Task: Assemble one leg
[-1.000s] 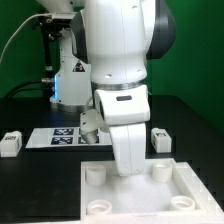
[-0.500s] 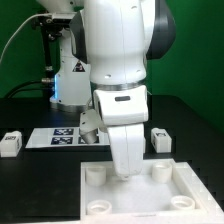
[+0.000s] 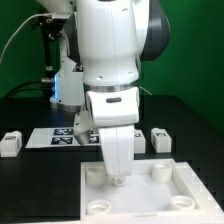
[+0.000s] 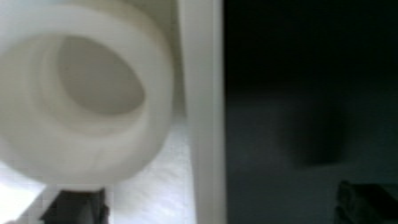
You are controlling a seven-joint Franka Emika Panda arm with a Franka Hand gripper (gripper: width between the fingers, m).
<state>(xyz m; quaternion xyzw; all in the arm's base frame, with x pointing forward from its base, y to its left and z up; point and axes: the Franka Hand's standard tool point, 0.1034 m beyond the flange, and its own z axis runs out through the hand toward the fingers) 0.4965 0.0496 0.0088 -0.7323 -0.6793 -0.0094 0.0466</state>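
Leg flat on table, tag up

My gripper points down at lower centre over the white square panel, beside its upper-left socket; one leg lies mid-left, another leg mid-right.

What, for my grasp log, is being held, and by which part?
Nothing: in the wrist view the fingers stand apart with only the panel and table between them.
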